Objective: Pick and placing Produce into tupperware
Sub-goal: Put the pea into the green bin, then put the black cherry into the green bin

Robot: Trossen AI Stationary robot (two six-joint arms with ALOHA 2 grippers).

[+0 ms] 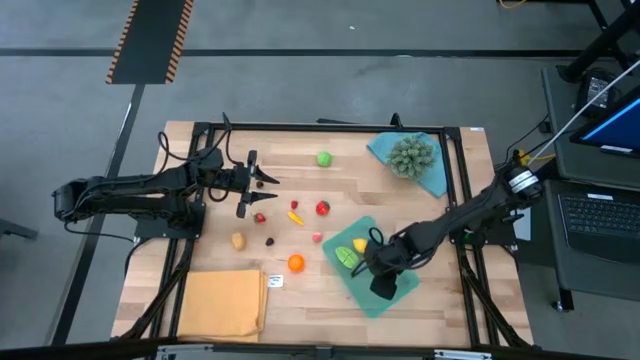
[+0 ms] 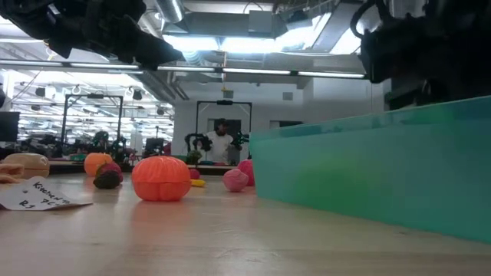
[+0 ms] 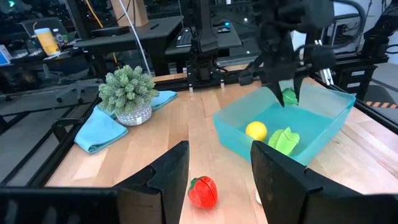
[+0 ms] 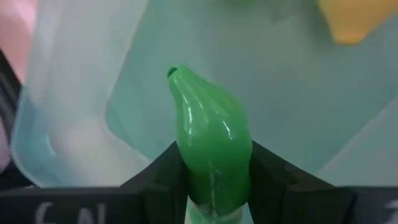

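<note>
Right gripper [image 1: 378, 262] hangs over the tupperware [image 1: 398, 297], fingers pinched on a green pepper [image 4: 211, 149], tip pointing into the tub. Two pieces already lie inside: a yellow one [image 3: 255, 130] and a leafy green one [image 3: 284, 139]. The rest of the produce is scattered mid-table: orange [image 1: 296, 263], strawberry [image 3: 203, 191], green ball [image 1: 324, 158], several smaller bits.

Left gripper [image 1: 250, 185] hovers over the loose pieces, fingers roughly half apart, nothing between them; the strawberry sits just ahead of its tips.

Risks, as I judge them: the pepper is glossy and held low on its body, so it may twist or stick on release. Dropped from height, it could bounce off the pieces inside or over the shallow wall. The left arm's reach may nudge round pieces into rolling.
</note>
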